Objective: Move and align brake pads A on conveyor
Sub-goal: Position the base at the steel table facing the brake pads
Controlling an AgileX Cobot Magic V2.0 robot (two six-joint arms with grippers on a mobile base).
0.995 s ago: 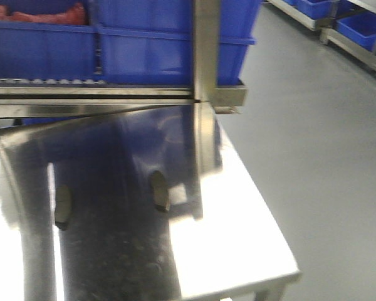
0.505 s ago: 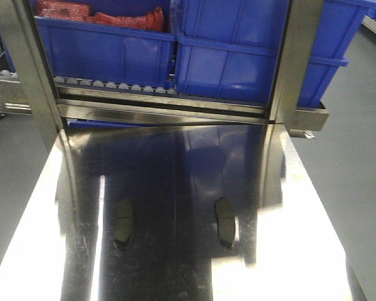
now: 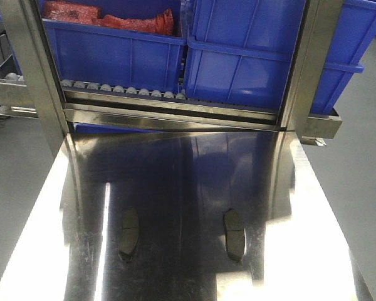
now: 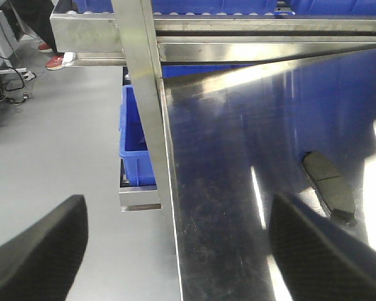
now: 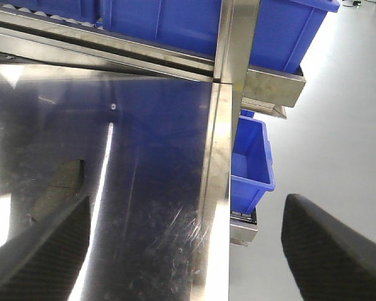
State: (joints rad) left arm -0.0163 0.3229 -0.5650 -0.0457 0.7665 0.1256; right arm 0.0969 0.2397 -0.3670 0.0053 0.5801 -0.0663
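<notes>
Two brake pads lie flat on the shiny steel bench (image 3: 175,169), well apart, each with its long axis running away from the robot toward the blue bins (image 3: 238,63); a roller conveyor is in view behind the bench, and no other pads show. The left gripper (image 4: 175,210) hangs with its fingers spread wide and nothing between them, centred over the bench's left edge, so the left brake pad (image 4: 329,186) sits ahead of it and off to its right, just beyond the tip of its right finger. That pad's long axis points roughly forward from the gripper, slanting a little rightward toward the near end, so the fingers would close across its narrow width once the arm shifts right and forward. The right gripper (image 5: 188,207) is likewise spread and empty, over the bench's right edge; the right brake pad (image 3: 234,234) should lie to its left, though its own camera shows only a dim patch there. Each arm looks nearer to its own pad.
</notes>
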